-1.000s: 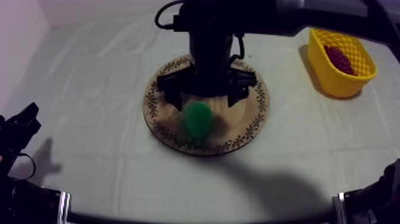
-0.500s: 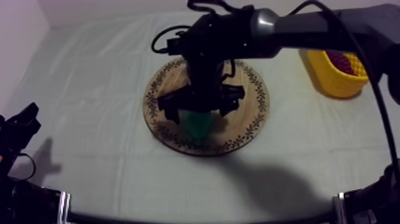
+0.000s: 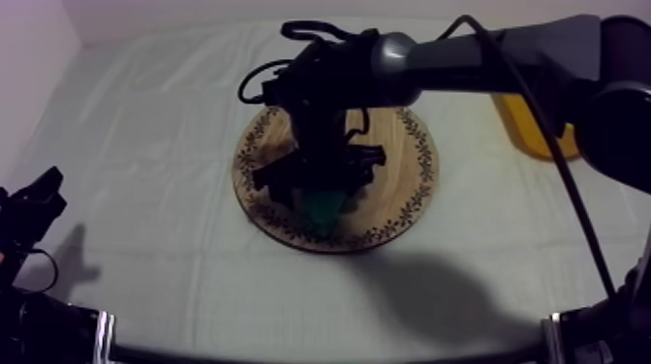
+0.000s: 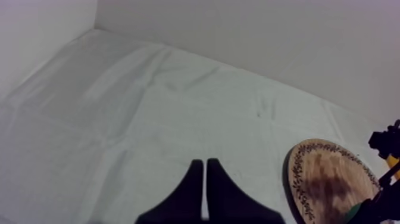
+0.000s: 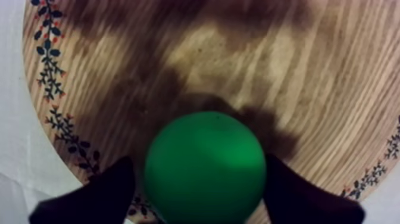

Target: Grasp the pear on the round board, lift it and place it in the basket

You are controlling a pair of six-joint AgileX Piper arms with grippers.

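Table (image 3: pixel 581 232) under a grey-white cloth (image 4: pixel 149 107), pale plain wall (image 4: pixel 268 36) behind
Cloth creased in folds; light soft and dim.

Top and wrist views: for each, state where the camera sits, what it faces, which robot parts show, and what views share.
Top view: above the table, slanting down on the wooden board; right arm over it, left arm low.
Left wrist view: on the left arm, facing across the cloth toward the board; own jaws shut.
Right wrist view: on the right arm, looking down on the pear; own jaws flank it.
Shared: all show the board.
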